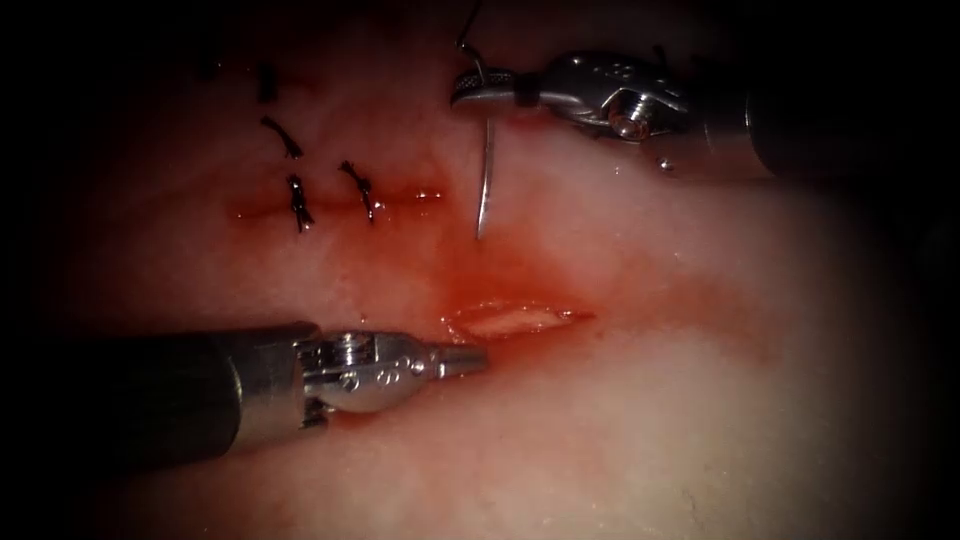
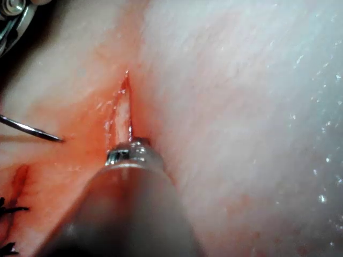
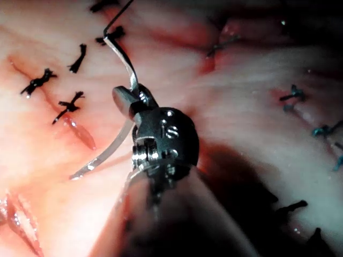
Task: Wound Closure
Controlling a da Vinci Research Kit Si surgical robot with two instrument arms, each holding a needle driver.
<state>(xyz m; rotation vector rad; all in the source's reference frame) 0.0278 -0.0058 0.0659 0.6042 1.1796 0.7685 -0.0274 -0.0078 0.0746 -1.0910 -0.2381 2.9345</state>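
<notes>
My right tool comes in from the upper right, jaws shut on the curved needle about a third of the way from its tail. The needle hangs free of the tissue, its tip pointing down at the surface just behind the open cut. Dark thread runs up from the tail. My left tool lies at the left end of the open cut, jaws shut and holding nothing. The left wrist view has the left tool's tip at the gaping cut and the needle point beside it. The right wrist view shows the right tool gripping the needle.
Several dark knotted stitches close the cut further left, with more behind. Red fluid wets the tissue around the open cut. In the right wrist view, blue stitches mark another closed line beyond the tool.
</notes>
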